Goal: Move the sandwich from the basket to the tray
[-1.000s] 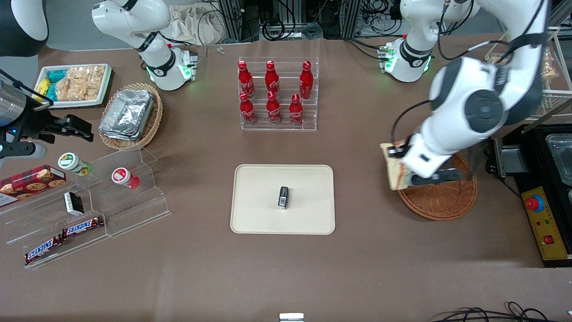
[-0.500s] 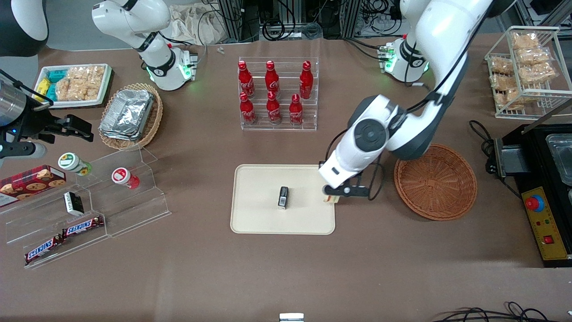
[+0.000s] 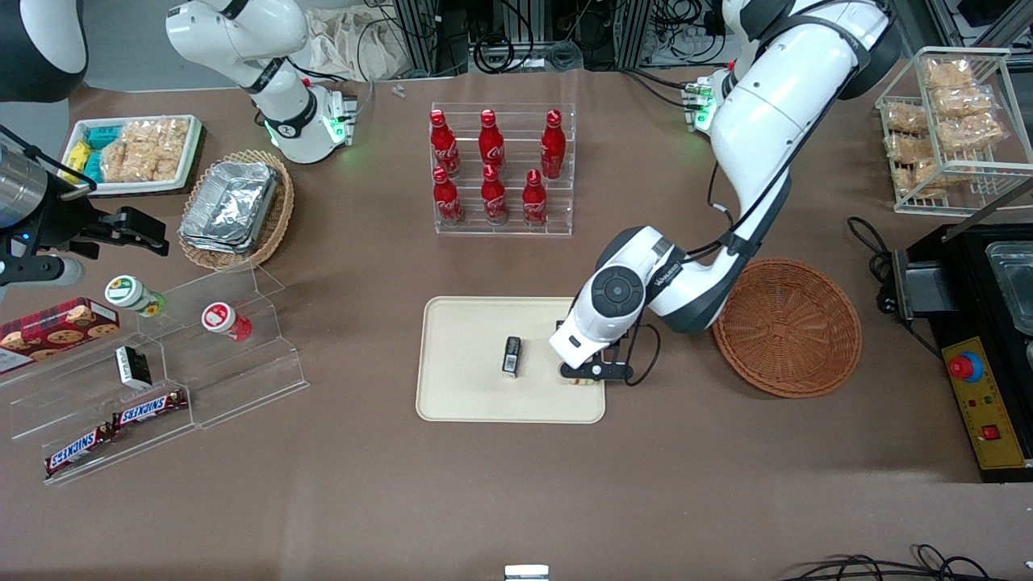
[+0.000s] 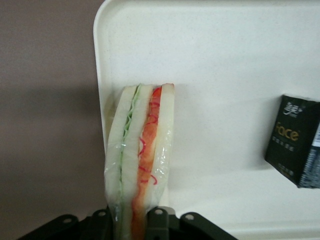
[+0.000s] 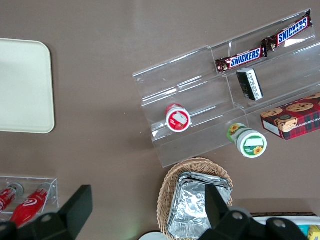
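The surface is carrying the tray at frame centre; the basket, right of it, is sitting empty. The gripper is holding the sandwich over the tray's right edge, fingers clamping it; only release remains.

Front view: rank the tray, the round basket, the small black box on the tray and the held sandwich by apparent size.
1. tray
2. basket
3. black box
Sandwich: not rankable, since the gripper, shut on it low over the tray's edge, hides nearly all of it in the front view.
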Action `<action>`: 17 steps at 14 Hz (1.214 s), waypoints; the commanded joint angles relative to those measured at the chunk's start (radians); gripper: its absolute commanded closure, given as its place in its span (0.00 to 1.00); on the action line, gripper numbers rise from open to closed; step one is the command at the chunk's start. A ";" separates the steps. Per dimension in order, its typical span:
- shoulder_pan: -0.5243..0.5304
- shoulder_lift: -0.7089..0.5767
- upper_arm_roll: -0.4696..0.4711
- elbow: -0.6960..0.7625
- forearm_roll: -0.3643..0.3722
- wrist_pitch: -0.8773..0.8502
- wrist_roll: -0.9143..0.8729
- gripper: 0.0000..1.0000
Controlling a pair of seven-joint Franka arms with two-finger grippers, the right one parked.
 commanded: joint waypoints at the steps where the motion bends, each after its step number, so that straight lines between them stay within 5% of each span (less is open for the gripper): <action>1: -0.012 0.006 0.002 0.029 0.072 -0.006 -0.084 0.00; 4: -0.010 -0.040 0.000 0.039 0.111 -0.012 -0.144 0.00; 17: 0.223 -0.434 -0.003 0.059 -0.139 -0.443 0.223 0.00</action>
